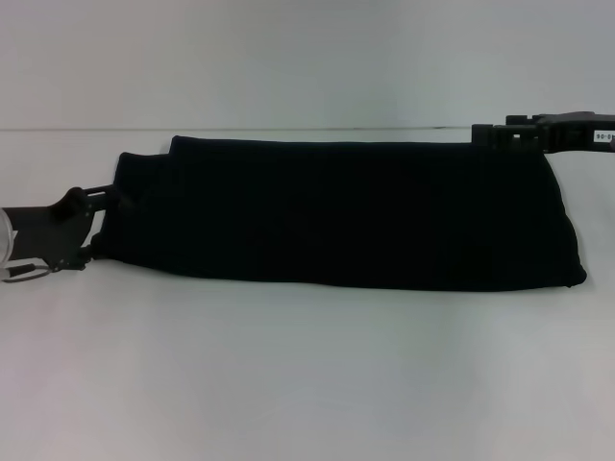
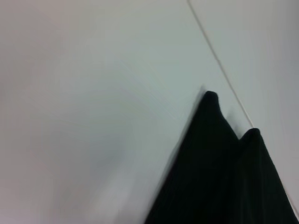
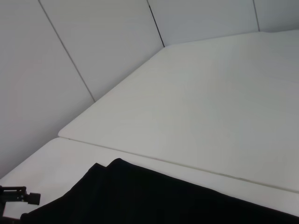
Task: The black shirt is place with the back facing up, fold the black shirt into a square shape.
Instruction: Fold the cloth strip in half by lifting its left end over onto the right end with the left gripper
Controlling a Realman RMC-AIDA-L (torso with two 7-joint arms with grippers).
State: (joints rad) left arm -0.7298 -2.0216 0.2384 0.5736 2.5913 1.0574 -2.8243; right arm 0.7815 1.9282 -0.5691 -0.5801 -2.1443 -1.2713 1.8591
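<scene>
— Shirt (image 1: 346, 211): where does it lie?
— On the white table (image 1: 307, 375), folded into a long band running across it, plain black, with no lettering showing. One end shows two layered corners; the other end is rounded and thicker.

— Where are the grippers, taking the shirt as the mark?
— The left gripper (image 1: 96, 226) is at the shirt's two-cornered end, right against the cloth. The right gripper (image 1: 519, 133) is at the far corner of the other end, along the far edge.

— How do the jaws stand?
— The left one is open. I cannot tell for the right one; its black fingers merge with black cloth, and neither wrist view shows its own fingers.

— Anything else around?
— A seam (image 1: 86, 130) crosses the table just behind the shirt, and grey wall panels (image 3: 70, 51) stand beyond the table. Nothing lies on top of the shirt.
</scene>
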